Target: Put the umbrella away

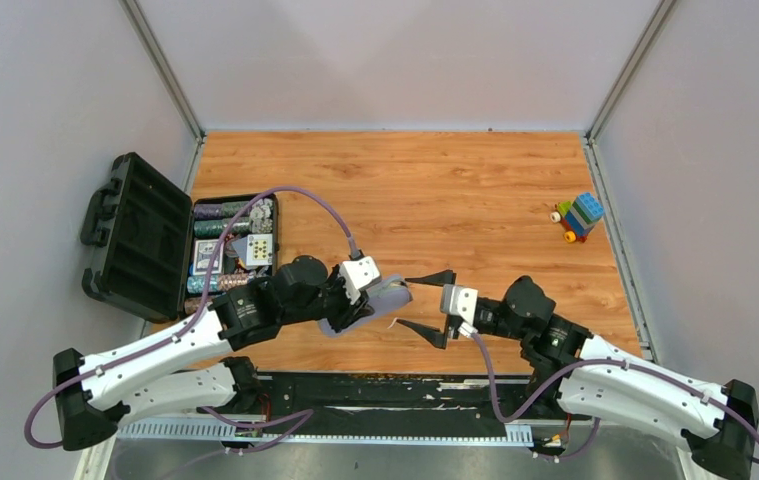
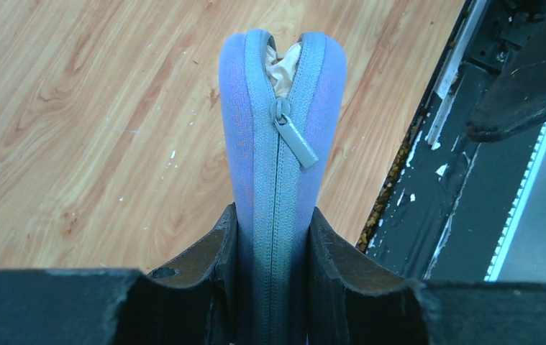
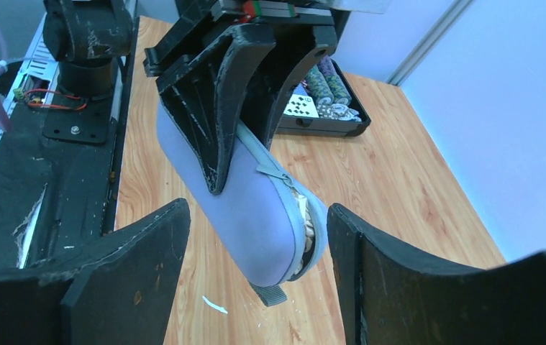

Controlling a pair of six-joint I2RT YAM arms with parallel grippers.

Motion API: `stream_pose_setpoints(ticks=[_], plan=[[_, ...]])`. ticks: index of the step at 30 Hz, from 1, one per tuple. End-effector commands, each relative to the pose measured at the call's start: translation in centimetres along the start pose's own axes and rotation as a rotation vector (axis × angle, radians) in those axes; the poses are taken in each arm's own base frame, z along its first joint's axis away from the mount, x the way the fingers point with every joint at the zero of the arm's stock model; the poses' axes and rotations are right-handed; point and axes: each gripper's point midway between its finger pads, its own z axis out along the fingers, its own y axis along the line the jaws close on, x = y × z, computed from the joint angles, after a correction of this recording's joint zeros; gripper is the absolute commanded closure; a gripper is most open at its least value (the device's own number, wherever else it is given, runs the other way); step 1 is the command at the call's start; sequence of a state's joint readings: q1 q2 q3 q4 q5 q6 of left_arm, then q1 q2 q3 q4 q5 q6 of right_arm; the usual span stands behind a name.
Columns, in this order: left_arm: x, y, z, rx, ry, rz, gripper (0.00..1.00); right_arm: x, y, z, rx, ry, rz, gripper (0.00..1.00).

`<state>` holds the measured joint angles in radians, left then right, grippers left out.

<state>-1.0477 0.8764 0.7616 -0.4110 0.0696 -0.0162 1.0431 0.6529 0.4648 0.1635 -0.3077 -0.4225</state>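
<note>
Packed inside the lilac case (image 2: 252, 129), with only beige umbrella (image 2: 283, 68) fabric showing at the unzipped right end. Clamped mid-body in the left gripper (image 2: 273, 215), long axis pointing right at the right gripper (image 1: 415, 302): wide open, empty, flanking that end, nearest the zipper pull (image 2: 295, 140). Underneath, near-centre wooden table (image 1: 405, 190).

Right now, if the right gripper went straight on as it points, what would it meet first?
Probably the lilac case, its unzipped end with the umbrella showing, held by the left gripper just ahead of the open right gripper; depth is unclear.
</note>
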Motion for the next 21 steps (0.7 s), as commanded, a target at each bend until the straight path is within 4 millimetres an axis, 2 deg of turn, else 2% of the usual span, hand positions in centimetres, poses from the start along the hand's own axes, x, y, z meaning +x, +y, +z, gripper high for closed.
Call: stream_pose_setpoints(ticks=[1,3,7,11,15,21], plan=[[-3.2,-0.5,-1.1,0.013,-0.103,-0.055,1.0,-2.1,0.2,0.5,-0.06,-0.055,-0.107,0.32],[-3.0,-0.6,-1.0,0.021,-0.079,-0.059,1.0,-2.2,-0.5,1.0,-0.031,-0.053,-0.125,0.37],[-2.6,-0.9,-0.6,0.038,-0.054,-0.068,1.0,-3.1,-0.8,2.3,-0.026,-0.1,-0.178,0.37],[-2.8,-1.1,-0.5,0.051,-0.045,-0.07,1.0,-1.8,-0.7,3.7,-0.053,-0.038,-0.194,0.39],[-2.8,-1.2,-0.8,0.054,-0.049,-0.06,1.0,0.0,-0.5,4.3,-0.047,0.015,-0.157,0.45],[-3.0,-1.4,-1.1,0.067,-0.066,-0.051,1.0,2.4,-0.1,5.3,-0.061,0.087,-0.116,0.44]])
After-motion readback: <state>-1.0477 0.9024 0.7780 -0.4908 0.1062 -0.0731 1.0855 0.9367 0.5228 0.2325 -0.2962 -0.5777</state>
